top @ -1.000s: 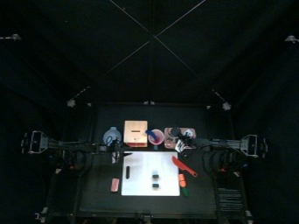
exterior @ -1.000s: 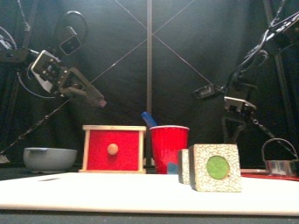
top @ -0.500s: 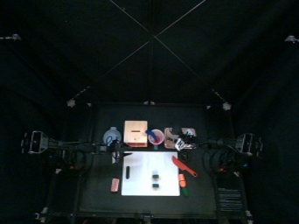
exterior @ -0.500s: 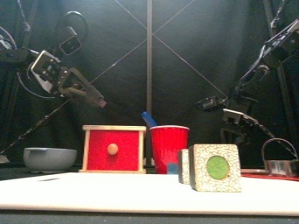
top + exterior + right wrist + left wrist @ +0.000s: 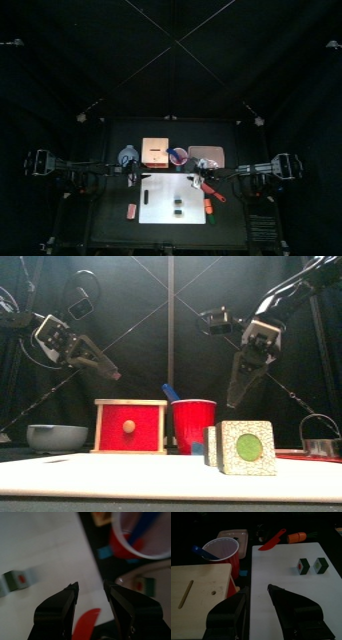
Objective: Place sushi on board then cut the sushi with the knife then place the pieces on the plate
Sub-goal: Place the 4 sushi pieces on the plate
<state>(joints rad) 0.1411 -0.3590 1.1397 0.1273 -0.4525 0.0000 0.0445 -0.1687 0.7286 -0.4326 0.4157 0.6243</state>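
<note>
Two dark green sushi pieces (image 5: 178,209) stand side by side on the white board (image 5: 160,190); the front view shows the nearer piece (image 5: 245,448) with its green centre. The red knife (image 5: 210,190) lies across the board's right edge. A blue knife (image 5: 171,391) sticks out of the red cup (image 5: 195,424). The pink plate (image 5: 206,154) lies at the back right. My right gripper (image 5: 91,592) hangs open above the red knife (image 5: 87,619), near the board's back right corner. My left gripper (image 5: 256,604) is open and holds nothing, high over the board's left edge.
The wooden box (image 5: 130,426) with its red drawer stands left of the cup, and the blue-grey bowl (image 5: 58,437) is further left. The metal cutter (image 5: 318,446) sits at the right. Orange toy foods lie beside the board on the left (image 5: 132,210) and right (image 5: 209,208).
The right arm has swung in from the right side toward the middle, and its gripper now hangs over the red knife. The left arm has not moved.
</note>
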